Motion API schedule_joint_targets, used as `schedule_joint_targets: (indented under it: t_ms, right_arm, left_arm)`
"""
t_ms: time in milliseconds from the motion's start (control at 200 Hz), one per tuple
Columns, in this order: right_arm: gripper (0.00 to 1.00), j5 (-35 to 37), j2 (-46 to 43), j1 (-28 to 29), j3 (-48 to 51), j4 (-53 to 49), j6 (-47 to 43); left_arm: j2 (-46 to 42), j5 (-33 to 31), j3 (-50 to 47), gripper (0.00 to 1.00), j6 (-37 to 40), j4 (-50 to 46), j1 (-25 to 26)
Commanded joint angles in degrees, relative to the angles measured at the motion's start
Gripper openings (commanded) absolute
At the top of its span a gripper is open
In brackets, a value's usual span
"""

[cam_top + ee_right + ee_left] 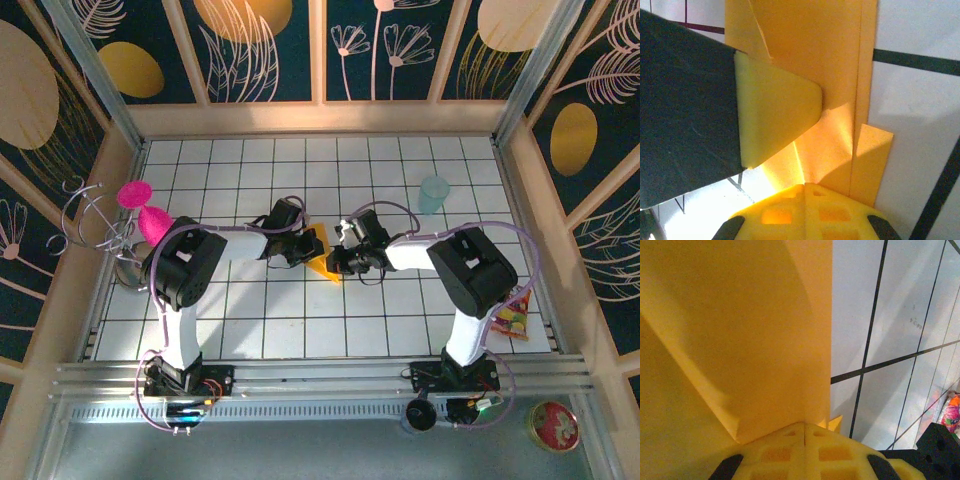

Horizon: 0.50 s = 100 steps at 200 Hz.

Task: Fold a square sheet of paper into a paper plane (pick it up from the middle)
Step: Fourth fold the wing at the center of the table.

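Note:
The orange-yellow square sheet of paper (pixel 322 262) is folded into narrow stacked layers at the table's middle, between both arms. My left gripper (pixel 305 250) reaches it from the left and my right gripper (pixel 338 262) from the right. In the left wrist view the left gripper (pixel 805 426) is shut, and the paper (pixel 740 330) runs right into its tips with a raised crease. In the right wrist view the right gripper (pixel 805 186) is shut at the end of a crease in the paper (pixel 820 50). The left arm's yellow finger (pixel 775 115) lies flat across the layers.
A pale teal cup (pixel 434 195) stands at the back right. A red-and-yellow snack packet (pixel 513 320) lies by the right arm's base, also in the left wrist view (pixel 951 415). A wire stand with pink pieces (pixel 140 212) is at the left edge.

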State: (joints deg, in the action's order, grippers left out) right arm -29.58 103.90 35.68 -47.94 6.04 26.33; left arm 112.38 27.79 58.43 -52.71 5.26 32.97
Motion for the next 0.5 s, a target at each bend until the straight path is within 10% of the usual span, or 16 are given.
schedule_joint_targets:
  t_ms: [0, 496]
  right_arm:
    - [0.0, 1.6, -1.3, 0.9, 2.7, -8.3, -2.9]
    - [0.0, 0.8, -16.3, 0.7, 7.2, -3.6, -1.1]
  left_arm:
    - [2.5, -4.4, 0.2, 0.0, 0.9, -5.2, 0.0]
    - [2.3, -4.1, 0.2, 0.0, 1.3, -4.6, 0.0]
